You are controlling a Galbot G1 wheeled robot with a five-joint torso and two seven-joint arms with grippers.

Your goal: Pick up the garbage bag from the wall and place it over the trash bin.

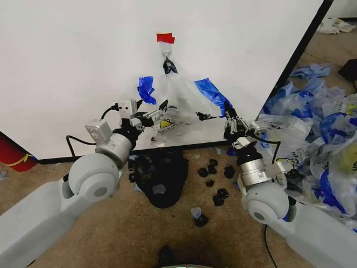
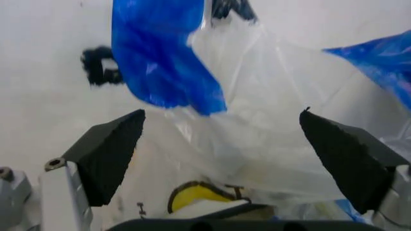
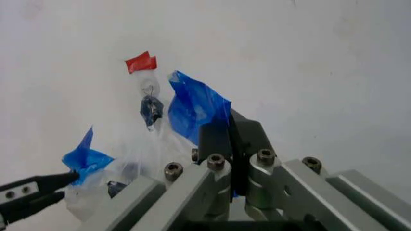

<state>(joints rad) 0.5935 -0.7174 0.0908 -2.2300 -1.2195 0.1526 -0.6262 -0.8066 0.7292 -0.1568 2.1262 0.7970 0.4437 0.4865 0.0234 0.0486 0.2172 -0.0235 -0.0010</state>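
Both end effectors at hooked garbage bag (image 1: 178,109): left (image 2: 222,159) apart around it, right (image 3: 230,144) clamped on handle; no writing legible

The wall (image 1: 72,67) is plain white with a black edge and carries a red tape strip (image 1: 165,38). The garbage bag (image 1: 181,103) is translucent white with blue handles; a yellow printed patch (image 2: 196,193) shows on its lower part. The trash bin (image 1: 163,178) is black. Scrap lumps (image 1: 215,184) on the brown floor (image 1: 122,234) are black. The massed bags (image 1: 318,134) are blue and white. Both arms are light grey; the finger pads (image 2: 109,154) are black.
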